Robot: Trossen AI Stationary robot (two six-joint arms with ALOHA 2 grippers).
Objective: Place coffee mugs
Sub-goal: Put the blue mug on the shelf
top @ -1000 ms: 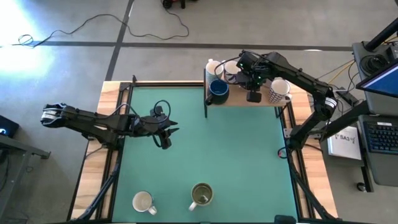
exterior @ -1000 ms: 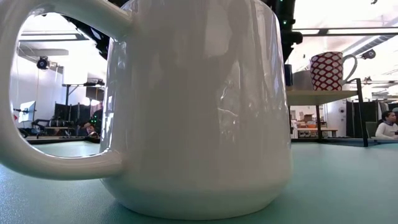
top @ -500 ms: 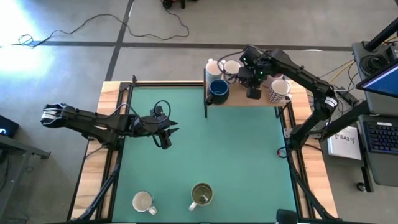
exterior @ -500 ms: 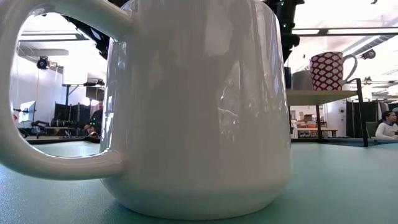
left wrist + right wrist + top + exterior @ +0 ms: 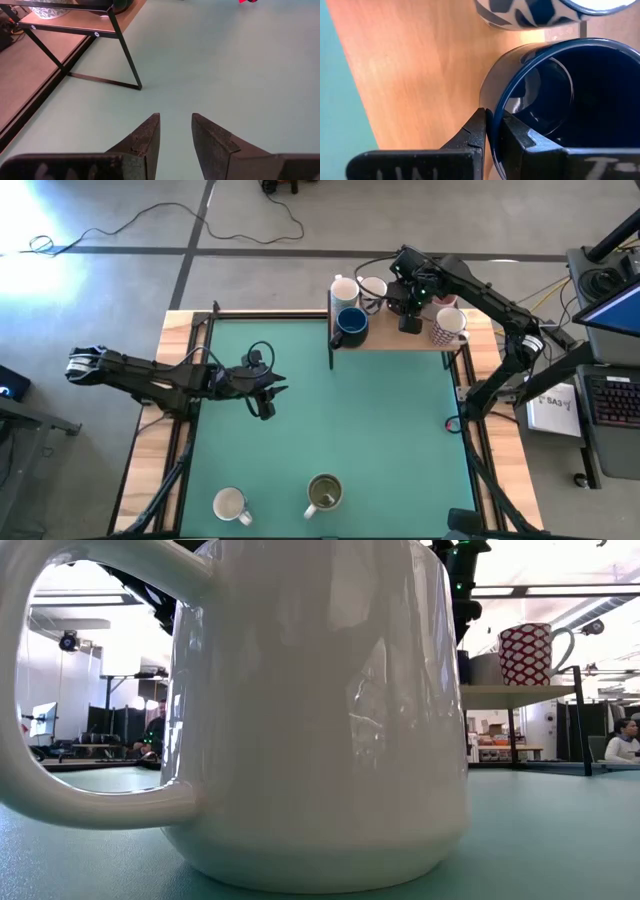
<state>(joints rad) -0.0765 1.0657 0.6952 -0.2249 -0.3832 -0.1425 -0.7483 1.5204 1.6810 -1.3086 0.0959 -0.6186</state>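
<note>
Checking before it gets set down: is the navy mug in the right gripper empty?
Empty: the right wrist view looks into the navy mug, showing only bare glossy interior. The right gripper pinches its rim.

- Left arm (image 5: 170, 380): dark, slender links joined in series; a loose black cable looped above the wrist section; a pale, whitish housing seen at its outer end.
- Left gripper (image 5: 175, 131): two dark wedge-shaped fingers (image 5: 145, 140) with matte, slightly speckled surfaces, tapered to blunt tips; a black crossbar is seen at their base.
- Right arm (image 5: 490, 305): black links with rounded joint housings; a small green light is shown near the wrist; a white label is carried on the lower link.
- Right gripper (image 5: 492, 131): two black, angular fingers (image 5: 470, 137); raised lettering is moulded into the black bar at their base, only partly legible.
</note>
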